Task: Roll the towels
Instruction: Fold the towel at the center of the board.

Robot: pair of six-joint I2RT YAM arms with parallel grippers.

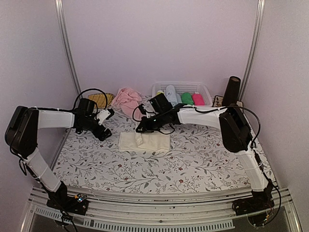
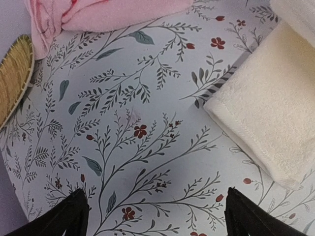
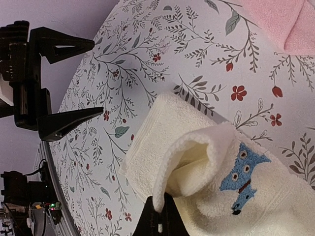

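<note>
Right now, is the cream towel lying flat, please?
No, partly lifted: the right gripper pinches one edge of the cream towel, raised and curled over the rest.

You've got a table (image 1: 193, 164) under a floral-print cloth, with the cream towel (image 1: 145, 141) lying near its middle. Along the back sit the crumpled pink towel (image 1: 126, 99), a woven straw tray (image 1: 99, 99) just left of it, a white basket (image 1: 155, 92) and a dark cup (image 1: 232, 92) at far right.

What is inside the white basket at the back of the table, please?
In the basket lie a yellow-green roll, a light blue roll, a green roll and a magenta roll. The right arm covers its near left part, hiding anything there.
</note>
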